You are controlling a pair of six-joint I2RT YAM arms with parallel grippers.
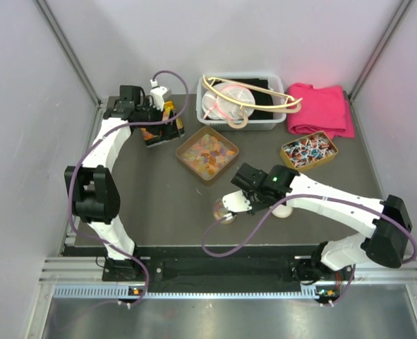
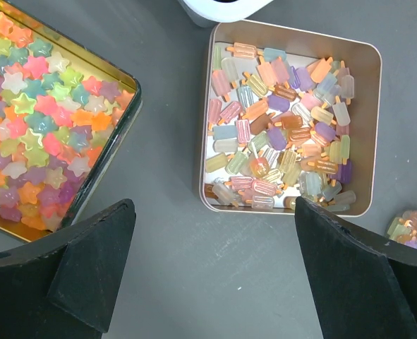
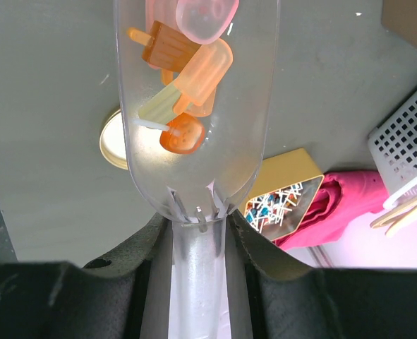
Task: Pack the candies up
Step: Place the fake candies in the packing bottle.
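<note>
At the far left of the counter [image 1: 159, 205], the left gripper [image 2: 214, 208] is seen with its fingers [image 2: 88, 268] spread wide and nothing between them, poised above the grey surface. To its left a gold tin [image 2: 99, 166] is filled with star-shaped sweets [image 2: 39, 106]. Straight ahead of the open fingers, apart from them, a square tin [image 2: 205, 141] is set flat on the counter. Most of the candies [image 2: 286, 127], lolly-shaped pieces in orange, yellow, pink, purple and pale tones, are heaped inside it. Further right, near the middle of the counter, the right gripper [image 3: 197, 254] is closed on the handle of a clear plastic scoop [image 3: 240, 141]. The scoop is held above the counter on the near side of the square tin, apart from it. A few more candies, orange, yellow and pink, are carried in the scoop's bowl, just beyond the fingertips. At the rear a white basket [image 1: 261, 121] is placed. To the right, small white-sticked lollipops [image 1: 308, 150] are seen in another tin [image 1: 288, 160], and a folded pink cloth [image 1: 321, 109] is laid behind it at the far right.
</note>
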